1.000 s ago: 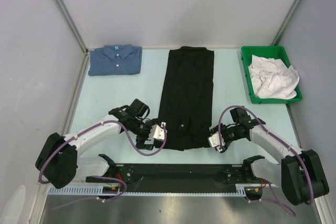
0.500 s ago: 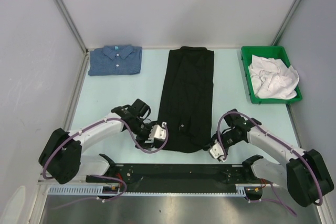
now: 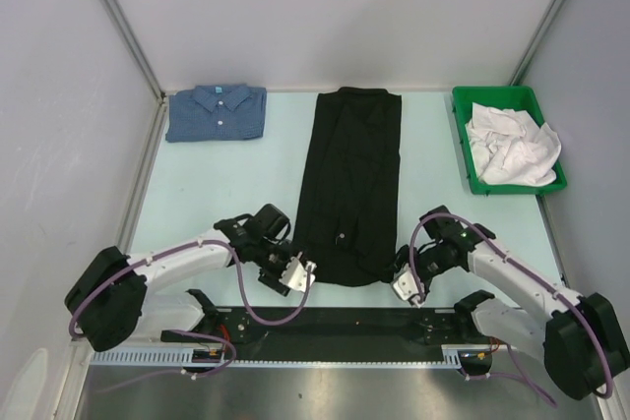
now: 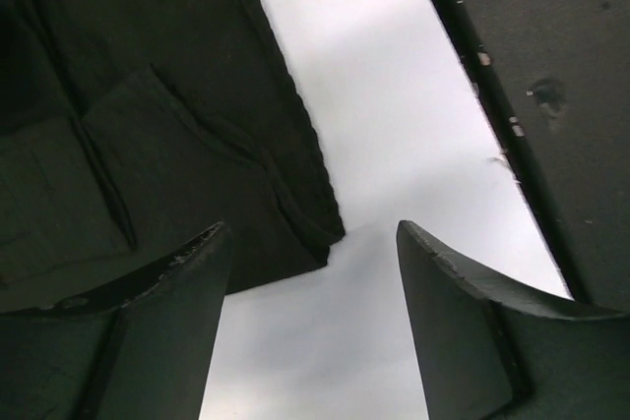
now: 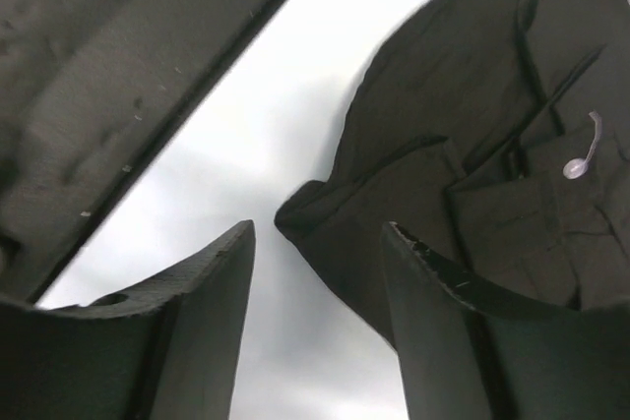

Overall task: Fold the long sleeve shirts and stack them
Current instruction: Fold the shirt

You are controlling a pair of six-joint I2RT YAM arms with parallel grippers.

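The black long sleeve shirt [image 3: 350,179] lies folded into a long narrow strip down the middle of the table, collar at the far end. The blue long sleeve shirt [image 3: 217,112] sits folded at the far left. My left gripper [image 3: 295,273] hovers open at the black shirt's near left corner. In its wrist view that corner of the shirt [image 4: 148,115] reaches just to the gap of the gripper [image 4: 313,228]. My right gripper [image 3: 405,285] is open at the near right corner. That corner of the shirt [image 5: 463,154] points between its fingers [image 5: 320,227], nothing gripped.
A green tray [image 3: 461,130] holding crumpled white cloth [image 3: 510,145] stands at the far right. A black rail [image 3: 335,322] runs along the near edge just behind both grippers. Grey walls close in left, right and at the back.
Both grippers have barely moved, still at the black shirt's near corners. The shirt itself has not shifted.
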